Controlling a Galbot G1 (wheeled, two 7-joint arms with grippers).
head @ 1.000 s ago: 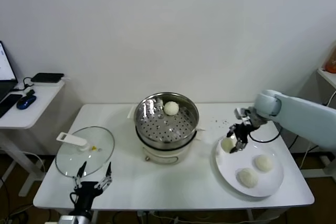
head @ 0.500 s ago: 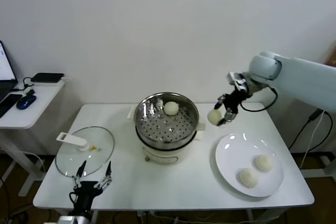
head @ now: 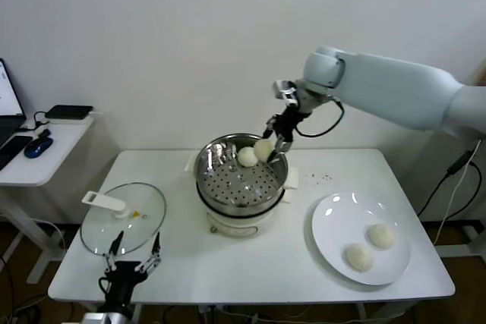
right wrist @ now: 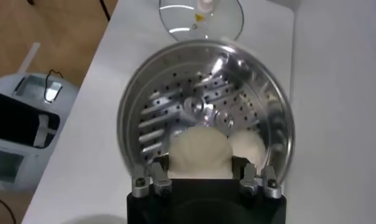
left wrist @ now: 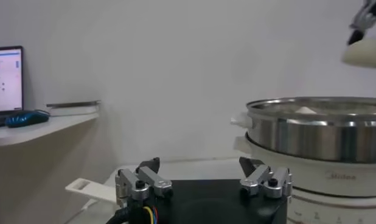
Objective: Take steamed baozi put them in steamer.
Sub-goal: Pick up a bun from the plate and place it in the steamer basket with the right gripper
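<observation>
Table (head: 243, 263), white rectangular top, carries our work. Round shiny stainless-steel steamer (head: 240, 196) w/ perforated tray sits mid-table on its white base; one cream-white domed baozi (head: 246, 157) lies inside near the far rim. Large white round plate (head: 334, 221) to our right holds two more buns (head: 370, 246). Our right gripper (head: 274, 145) hangs over the steamer's far rim, fingers clamped on a fourth bun (head: 263, 149). Left gripper (head: 134, 256) sits low by the flat glass lid (head: 114, 225), fingers spread, holding nothing.
</observation>
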